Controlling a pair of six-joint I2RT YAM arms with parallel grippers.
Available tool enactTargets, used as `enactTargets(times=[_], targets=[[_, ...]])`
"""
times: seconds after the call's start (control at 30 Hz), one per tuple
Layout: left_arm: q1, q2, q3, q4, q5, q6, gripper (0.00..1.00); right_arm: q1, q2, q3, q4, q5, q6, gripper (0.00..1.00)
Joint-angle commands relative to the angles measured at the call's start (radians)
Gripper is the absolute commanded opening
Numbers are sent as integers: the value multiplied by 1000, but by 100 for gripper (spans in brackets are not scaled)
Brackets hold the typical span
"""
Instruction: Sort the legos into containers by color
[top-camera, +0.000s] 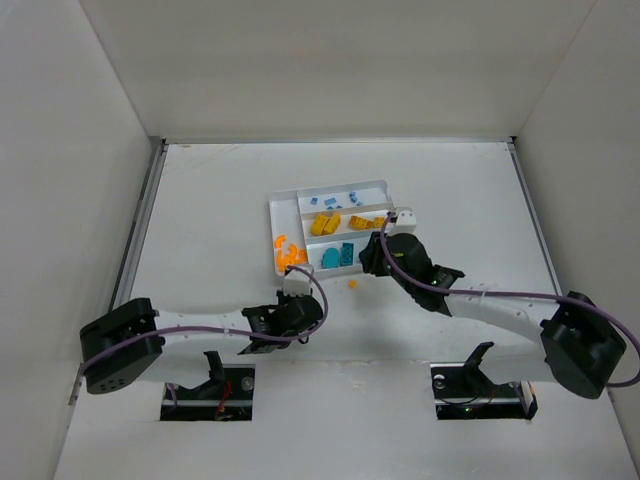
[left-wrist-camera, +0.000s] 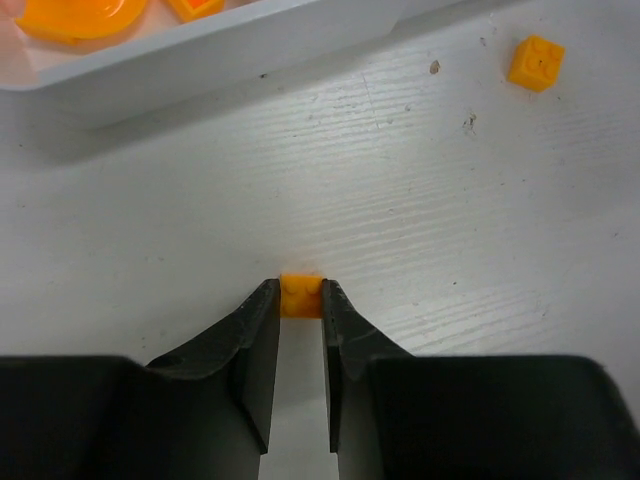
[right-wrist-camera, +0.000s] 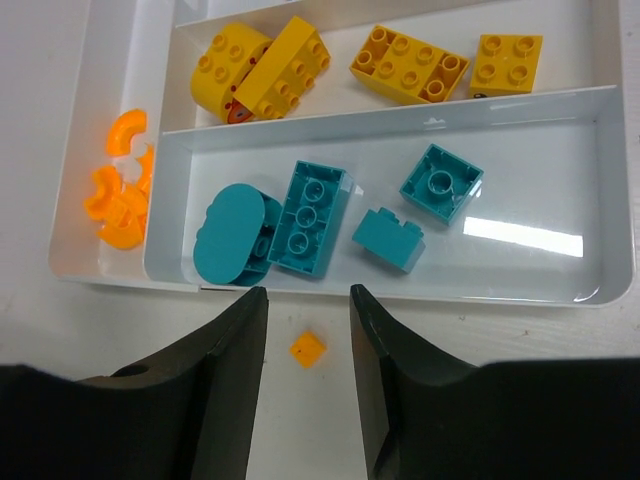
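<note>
Two tiny orange bricks are outside the tray (right-wrist-camera: 390, 118), both close to its near wall. One, the orange brick (left-wrist-camera: 301, 297), is pinched between the fingertips of the left tool (left-wrist-camera: 300, 290), low at the tabletop (left-wrist-camera: 450, 230); whether it rests on the surface cannot be told. The other, the loose brick (right-wrist-camera: 307, 349), lies on the tabletop well below the spread fingers of the right tool (right-wrist-camera: 308, 300), which touch nothing.

Four teal pieces (right-wrist-camera: 307, 217) lie in the nearest long section: one rounded, one long brick, one small brick and one square. Four yellow pieces (right-wrist-camera: 408, 64) lie in the middle section: one rounded, two long and one square. Several orange curves (right-wrist-camera: 120, 190) are heaped in the narrow side section, overlapping too much to count.

Only the left wrist view shows the pinch, and it also catches the loose brick off to the upper right. Only the right wrist view shows the teal and yellow pieces clearly enough to count. Only the top view shows the light blue pieces (top-camera: 340, 200) in the far section, too small there to count, and both arms reaching to the tray's near side.
</note>
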Motion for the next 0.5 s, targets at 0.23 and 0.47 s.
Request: enactTargets(times=[0.23,0.47], targets=[[284,-205,69,84,58,35,11,85,9,-62,46,12,39,45],[479,15,184,247,192,58,12,145,40,-88,41,6,79,41]])
